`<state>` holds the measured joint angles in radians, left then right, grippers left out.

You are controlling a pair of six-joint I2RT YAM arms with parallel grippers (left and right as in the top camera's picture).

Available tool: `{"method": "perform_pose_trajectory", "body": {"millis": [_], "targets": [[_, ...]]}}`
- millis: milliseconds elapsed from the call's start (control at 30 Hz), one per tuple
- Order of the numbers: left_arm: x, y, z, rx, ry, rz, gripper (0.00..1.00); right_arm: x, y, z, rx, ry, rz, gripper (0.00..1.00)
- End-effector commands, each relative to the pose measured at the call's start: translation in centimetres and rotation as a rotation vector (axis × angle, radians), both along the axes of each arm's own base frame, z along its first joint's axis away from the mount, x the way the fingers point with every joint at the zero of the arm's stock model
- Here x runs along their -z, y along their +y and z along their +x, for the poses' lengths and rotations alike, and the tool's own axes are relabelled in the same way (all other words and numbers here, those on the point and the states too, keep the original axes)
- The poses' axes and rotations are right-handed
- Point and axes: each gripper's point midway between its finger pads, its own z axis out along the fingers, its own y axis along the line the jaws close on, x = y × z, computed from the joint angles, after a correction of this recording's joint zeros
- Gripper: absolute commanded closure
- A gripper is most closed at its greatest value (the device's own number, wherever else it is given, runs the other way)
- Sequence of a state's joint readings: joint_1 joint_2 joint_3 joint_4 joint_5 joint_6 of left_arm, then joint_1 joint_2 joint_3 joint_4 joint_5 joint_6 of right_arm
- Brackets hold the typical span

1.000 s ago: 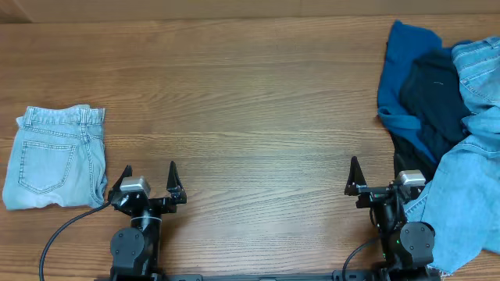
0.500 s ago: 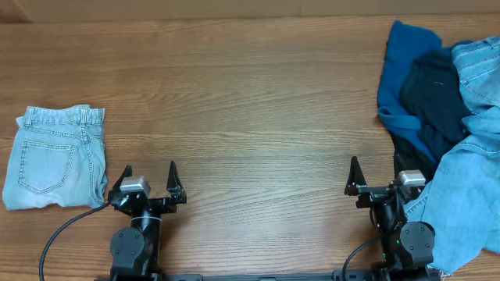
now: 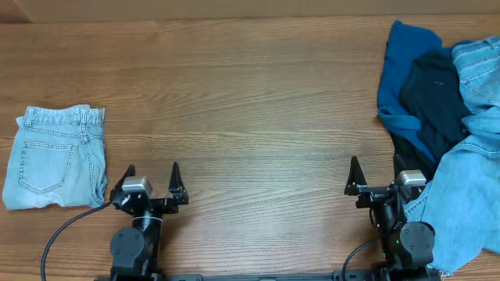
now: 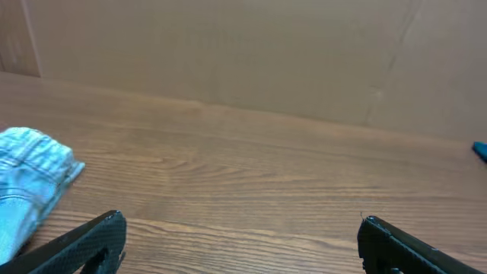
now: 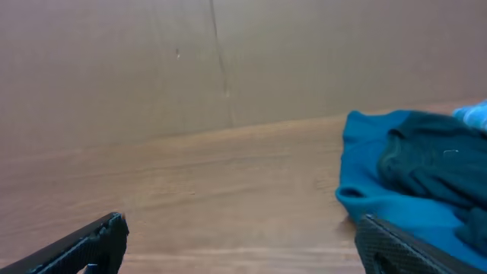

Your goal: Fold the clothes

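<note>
**A:** While both arms sit at the near edge of the table, how do the grippers stand?

**B:** The left gripper has its jaws spread wide with nothing between them. Its wrist view shows only bare wood between the two black fingers. The right gripper is just as wide and also holds nothing.

**A:** What lies closest to each?

**B:** Just to the left of the left gripper is a folded pair of light-blue jeans, back pocket up, lying flat near the table's left edge. A black cable curves below them. The right gripper's outer finger is just beside a spread of pale denim. I cannot tell whether they touch.

**A:** And beyond that?

**B:** The unfolded pile fills the right side. A dark navy garment lies on a royal-blue garment, with more light denim at the far right corner. The middle of the table is well apart from both heaps.
</note>
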<state>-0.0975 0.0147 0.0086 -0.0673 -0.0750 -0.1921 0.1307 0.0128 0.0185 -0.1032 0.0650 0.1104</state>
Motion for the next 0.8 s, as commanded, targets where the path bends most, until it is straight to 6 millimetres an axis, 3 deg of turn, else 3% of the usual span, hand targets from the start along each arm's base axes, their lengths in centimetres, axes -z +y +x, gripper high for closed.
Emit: {"method": "perform_pose_trajectory", "body": {"millis": [0, 133, 300, 533, 667, 700, 767], "targets": [[-2.0, -1.0, -0.4, 0.059, -0.028, -0.032, 0.00, -3.1, -0.2, -0.4, 0.008, -0.047, 0.022, 0.00], [-6.7, -0.8, -1.7, 0.058, -0.041, -0.031, 0.00, -7.3, -0.6, -0.1, 0.030, -0.041, 0.021, 0.00], [-10.7, -0.9, -0.9, 0.059, 0.053, 0.012, 0.00, -10.2, -0.7, 3.1, 0.063, 0.158, -0.012, 0.00], [-12.6, -1.5, 3.0, 0.074, 0.390, 0.029, 0.00, -13.2, -0.5, 10.2, 0.081, 0.494, -0.072, 0.00], [-13.1, -2.8, 3.5, 0.145, 0.608, 0.016, 0.00, -15.6, -0.7, 13.6, 0.051, 0.586, -0.229, 0.00], [-13.3, -2.9, 3.7, 0.146, 0.626, 0.015, 0.00, -16.6, -1.9, 14.6, 0.102, 0.551, -0.297, 0.00], [-13.3, -2.9, 4.0, 0.145, 0.634, 0.015, 0.00, -19.1, -6.9, 16.3, 0.326, 0.459, -0.375, 0.00]]}}
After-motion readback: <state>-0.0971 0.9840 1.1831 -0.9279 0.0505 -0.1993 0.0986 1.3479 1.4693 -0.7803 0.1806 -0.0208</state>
